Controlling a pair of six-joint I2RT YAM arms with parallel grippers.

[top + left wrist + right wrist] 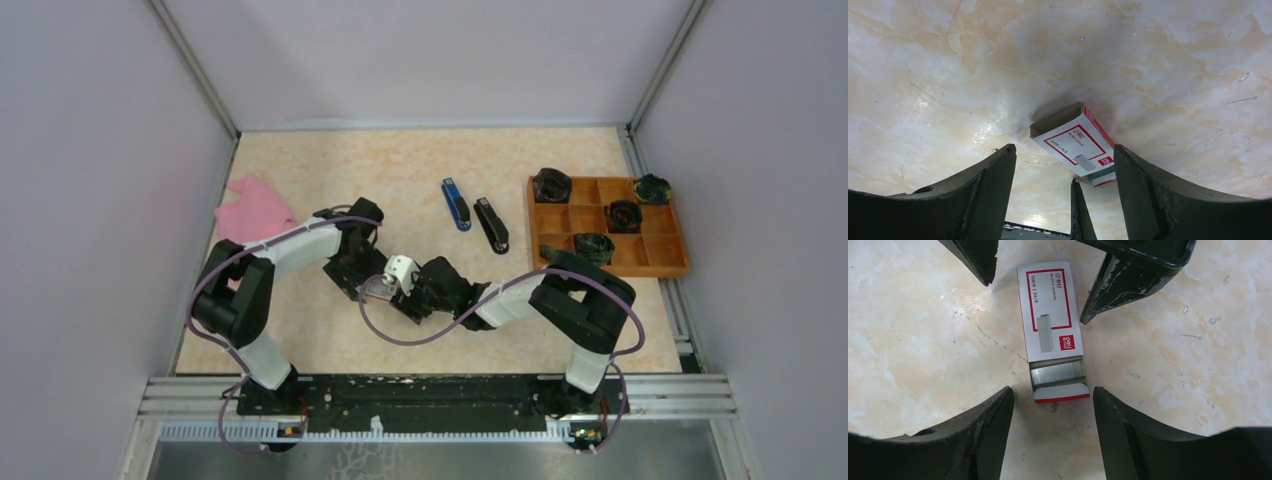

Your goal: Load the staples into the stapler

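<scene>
Two steps seem left: lifting the strip (1057,373) from the slid-open staple box (1053,330), then loading the black stapler (491,225). Around the box, left fingers (978,195) and right fingers (1133,440) stand open, gripping nothing.

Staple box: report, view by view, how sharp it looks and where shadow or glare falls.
Right wrist view: the staple box is sharp, print readable, staples glinting, little shadow. Left wrist view: sharp, skewed by the wide lens, dark shadow behind its open end, sheen on the table. Top view: too small to judge.

Glossy marbled tabletop (923,340), matt card box (1048,305), shiny metal staples (1057,372), soft pink cloth (255,208), wooden tray (655,252)
</scene>
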